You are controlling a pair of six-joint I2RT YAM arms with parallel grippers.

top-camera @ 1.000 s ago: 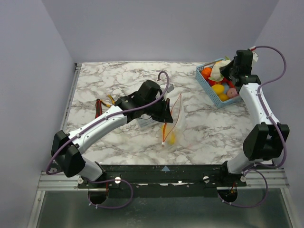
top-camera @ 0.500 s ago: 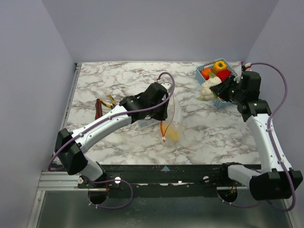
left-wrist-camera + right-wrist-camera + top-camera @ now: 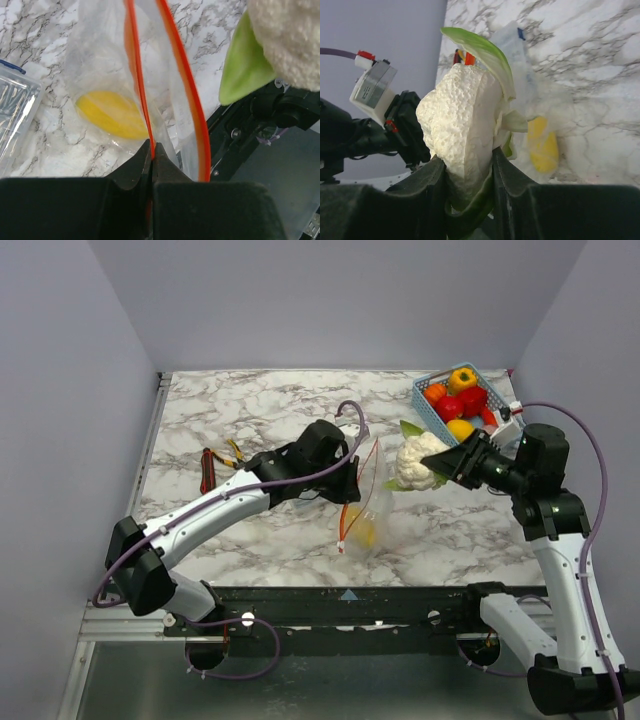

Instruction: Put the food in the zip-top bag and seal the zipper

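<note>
1. Left wrist view tells you the main risk. The bag's [image 3: 95,55] mouth is only a narrow slot between the two runs of the red zipper [image 3: 137,75]. The cauliflower [image 3: 285,35] looks wider than that slot, so it may press the loose lip shut instead of going in.
2. You hold only one lip. A sideways knock from the cauliflower or its green leaf could pull the strip out of the pinch, and the bag would drop onto the worktop [image 3: 260,410].
3. If you release too early, I judge the cauliflower would land beside the bag rather than in it.
4. Your left end effector [image 3: 152,148] is fully closed, pinching one run of the zipper. The bag hangs from it near the middle of the worktop, with one yellow piece [image 3: 112,114] at the bottom.
5. Your right end effector [image 3: 470,167] is clamped around the cauliflower, which fills the gap between its fingers. It hovers just to the right of the bag's mouth, not yet touching it as far as I can tell.
6. More food sits in the blue basket [image 3: 428,410] at the far right.
</note>
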